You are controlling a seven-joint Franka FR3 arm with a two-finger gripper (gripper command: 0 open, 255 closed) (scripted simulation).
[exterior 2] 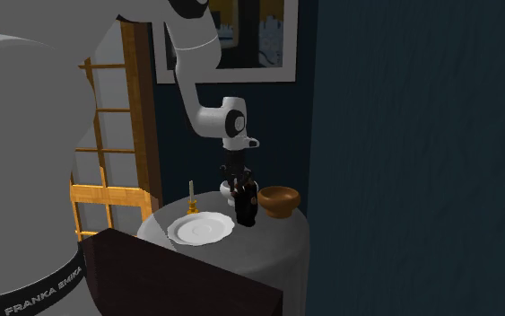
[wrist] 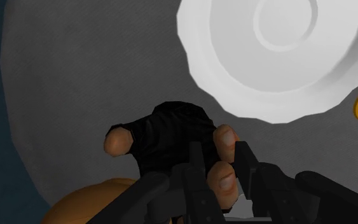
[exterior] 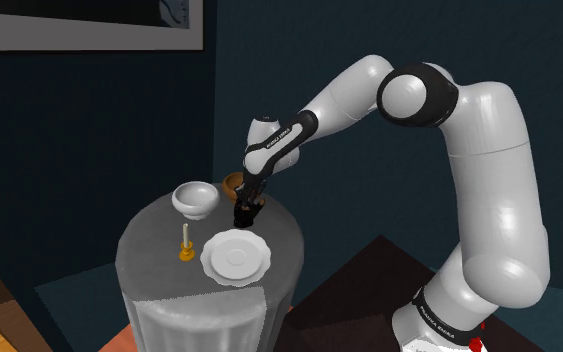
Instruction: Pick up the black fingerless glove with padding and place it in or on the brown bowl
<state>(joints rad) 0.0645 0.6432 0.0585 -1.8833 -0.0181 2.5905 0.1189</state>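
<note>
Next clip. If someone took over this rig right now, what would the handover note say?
End effector: shut on the black fingerless glove, above the round table.
Brown bowl: on the table, right beside the glove. The white plate is on the glove's other side.
Done: glove grasped. I cannot tell whether it is clear of the table.
Left: carry the glove over the bowl and release it.

black glove [wrist: 171,137] with tan fingertips hangs, seemingly raised, just beside brown bowl [exterior 2: 279,200].
</note>
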